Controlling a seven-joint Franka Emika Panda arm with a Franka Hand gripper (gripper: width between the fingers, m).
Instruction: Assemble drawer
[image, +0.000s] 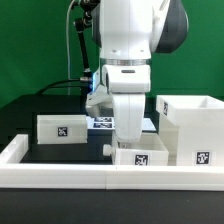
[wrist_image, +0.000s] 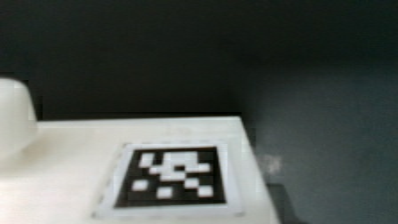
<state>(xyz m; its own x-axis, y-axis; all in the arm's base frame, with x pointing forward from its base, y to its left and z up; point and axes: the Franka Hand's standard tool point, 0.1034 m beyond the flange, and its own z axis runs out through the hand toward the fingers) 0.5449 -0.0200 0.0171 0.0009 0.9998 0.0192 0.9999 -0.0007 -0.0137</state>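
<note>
The large white casing (image: 190, 128) stands at the exterior view's right, open at the top, with a marker tag on its front. One low white box (image: 64, 128) with a tag lies at the left. A second low white box (image: 140, 157) with a tag lies just behind the front rail. My gripper (image: 131, 143) hangs straight down over this second box, and its fingertips are hidden against the white. The wrist view shows a white tagged face (wrist_image: 175, 178) close below, with no fingers in sight.
A long low white rail (image: 70, 180) runs along the table's front and left sides. The marker board (image: 101, 122) lies behind the arm. Black cables (image: 75, 60) hang at the back left. A rounded white shape (wrist_image: 13, 115) sits at the wrist view's edge.
</note>
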